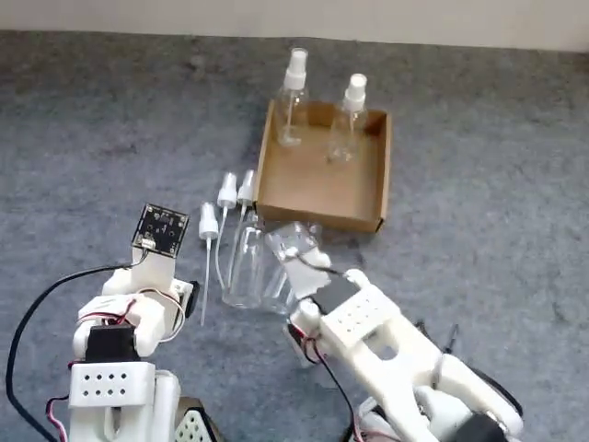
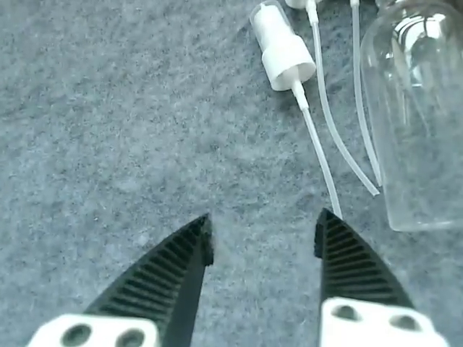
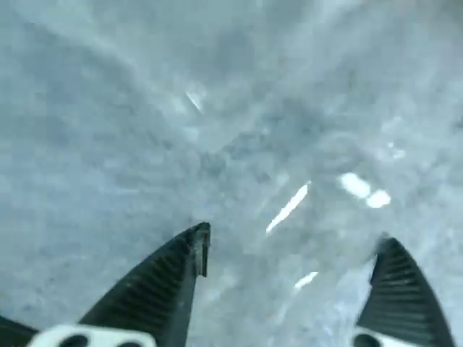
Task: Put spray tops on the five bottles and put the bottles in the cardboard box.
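The right gripper (image 3: 294, 238), its fingers spread wide, sits close against a clear bottle (image 1: 293, 238) that seems light, thin-walled and slippery, so its round body is probably the best hold.

You are at a small robotics test bench, the kind found in a lab or a maker's room. A grey felt-like mat (image 1: 497, 304) covers the whole table, and a pale wall strip (image 1: 414, 18) runs along its far edge at 12 o'clock. In the high view, the left arm (image 1: 115, 354) stands at 7 o'clock and the right arm (image 1: 386, 336) at 5 o'clock. Both are white plastic with bare housings and exposed black and red cables (image 1: 20, 331). The working props are plain: a shallow cardboard box (image 1: 322, 189) towards 12 o'clock and clear bottles (image 1: 244, 262) at the centre.
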Robot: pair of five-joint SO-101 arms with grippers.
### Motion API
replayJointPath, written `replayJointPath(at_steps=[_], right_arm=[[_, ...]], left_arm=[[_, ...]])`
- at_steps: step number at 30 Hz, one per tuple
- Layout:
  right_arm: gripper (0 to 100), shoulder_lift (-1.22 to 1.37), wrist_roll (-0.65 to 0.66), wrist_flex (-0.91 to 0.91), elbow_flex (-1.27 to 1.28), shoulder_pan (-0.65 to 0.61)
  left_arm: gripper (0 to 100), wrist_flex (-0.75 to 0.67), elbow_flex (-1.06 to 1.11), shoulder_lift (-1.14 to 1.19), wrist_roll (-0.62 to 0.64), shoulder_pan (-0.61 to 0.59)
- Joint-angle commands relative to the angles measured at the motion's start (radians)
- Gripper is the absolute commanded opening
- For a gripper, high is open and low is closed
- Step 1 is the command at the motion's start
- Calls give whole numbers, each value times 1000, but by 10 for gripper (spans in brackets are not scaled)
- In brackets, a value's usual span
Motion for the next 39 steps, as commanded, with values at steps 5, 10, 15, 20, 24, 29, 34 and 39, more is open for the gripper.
replayJointPath(at_steps=[5,10,15,20,24,29,34,39], right_arm=[[146,-8,-8,-58,22,31],[105,-21,51,-42,22,266],[74,-51,454,7,-82,556],[27,-163,614,114,-180,776],[27,-194,772,205,-257,929],[27,10,841,76,-429,1175],[27,430,942,62,-696,1270],[32,762,996,62,-931,1310]], left_arm=[[181,-21,-4,-7,-6,-12],[181,-21,-4,-7,-6,-12],[181,-21,-2,-7,-6,-12],[181,-21,5,-7,-6,-5],[181,-21,5,-5,-6,-5],[181,-21,5,-2,-6,-5],[181,-21,7,-2,-6,-4],[181,-21,8,-2,-6,-4]])
